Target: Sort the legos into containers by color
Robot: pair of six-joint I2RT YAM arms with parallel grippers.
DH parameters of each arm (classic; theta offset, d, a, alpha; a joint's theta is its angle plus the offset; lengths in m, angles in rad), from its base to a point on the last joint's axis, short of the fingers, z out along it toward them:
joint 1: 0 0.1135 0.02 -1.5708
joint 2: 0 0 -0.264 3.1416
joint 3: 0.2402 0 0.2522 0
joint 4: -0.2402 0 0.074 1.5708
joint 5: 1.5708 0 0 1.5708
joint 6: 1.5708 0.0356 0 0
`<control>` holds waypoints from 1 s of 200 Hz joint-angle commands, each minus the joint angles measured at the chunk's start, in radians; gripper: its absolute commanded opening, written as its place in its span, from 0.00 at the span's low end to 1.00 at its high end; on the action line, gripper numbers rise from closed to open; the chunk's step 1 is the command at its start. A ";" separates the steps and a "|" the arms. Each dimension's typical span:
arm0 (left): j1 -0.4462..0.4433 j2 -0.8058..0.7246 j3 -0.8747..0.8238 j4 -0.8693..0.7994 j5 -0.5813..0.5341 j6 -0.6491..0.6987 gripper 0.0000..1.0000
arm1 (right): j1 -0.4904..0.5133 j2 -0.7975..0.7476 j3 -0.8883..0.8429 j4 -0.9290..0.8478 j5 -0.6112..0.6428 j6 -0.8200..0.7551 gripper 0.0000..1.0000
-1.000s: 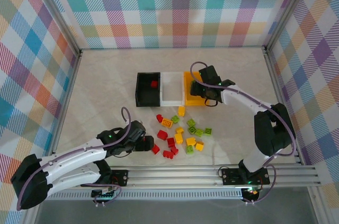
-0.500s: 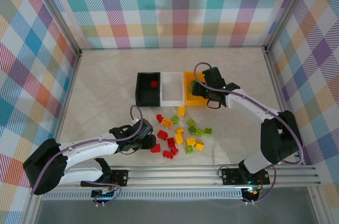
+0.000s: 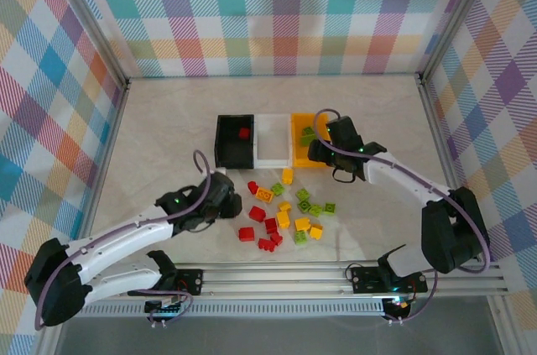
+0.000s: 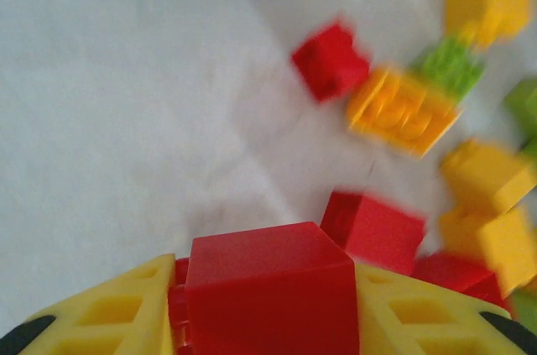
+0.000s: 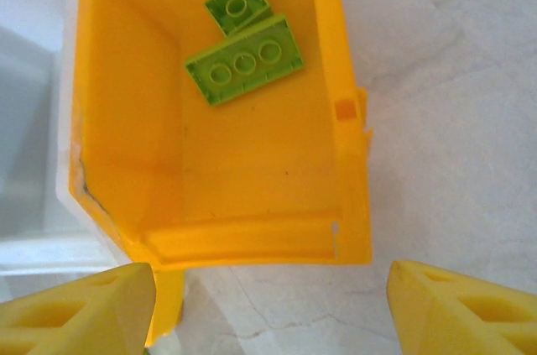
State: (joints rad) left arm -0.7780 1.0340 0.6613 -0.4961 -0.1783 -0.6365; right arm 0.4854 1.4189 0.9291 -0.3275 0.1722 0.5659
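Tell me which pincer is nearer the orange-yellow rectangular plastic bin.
Right. The right pincer hangs open just off the orange-yellow bin's near end; the left pincer is far off by the loose brick pile, gripping a small red plastic brick.

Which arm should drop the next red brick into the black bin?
Left. The left tool clamps a red brick, and the black bin sits just ahead of it. The right tool hangs open by the orange bin, which holds two green bricks, and it grips nothing.
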 commanded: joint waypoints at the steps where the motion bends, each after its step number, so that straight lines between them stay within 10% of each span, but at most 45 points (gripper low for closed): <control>1: 0.109 0.068 0.120 0.019 -0.009 0.079 0.40 | 0.010 -0.051 -0.047 0.028 -0.030 0.027 0.73; 74: 0.317 0.590 0.540 0.072 -0.018 0.158 0.39 | 0.031 -0.143 -0.170 0.025 -0.043 0.041 0.73; 105: 0.318 0.694 0.653 0.044 -0.039 0.157 0.55 | 0.036 -0.187 -0.205 0.012 -0.059 0.049 0.74; 200: 0.217 0.335 0.584 0.057 0.090 0.120 0.98 | 0.101 -0.247 -0.303 -0.056 -0.068 0.098 0.75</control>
State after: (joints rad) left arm -0.4946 1.5505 1.3216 -0.4416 -0.1371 -0.5056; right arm 0.5575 1.1873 0.6609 -0.3435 0.0959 0.6231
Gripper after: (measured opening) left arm 0.885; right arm 0.753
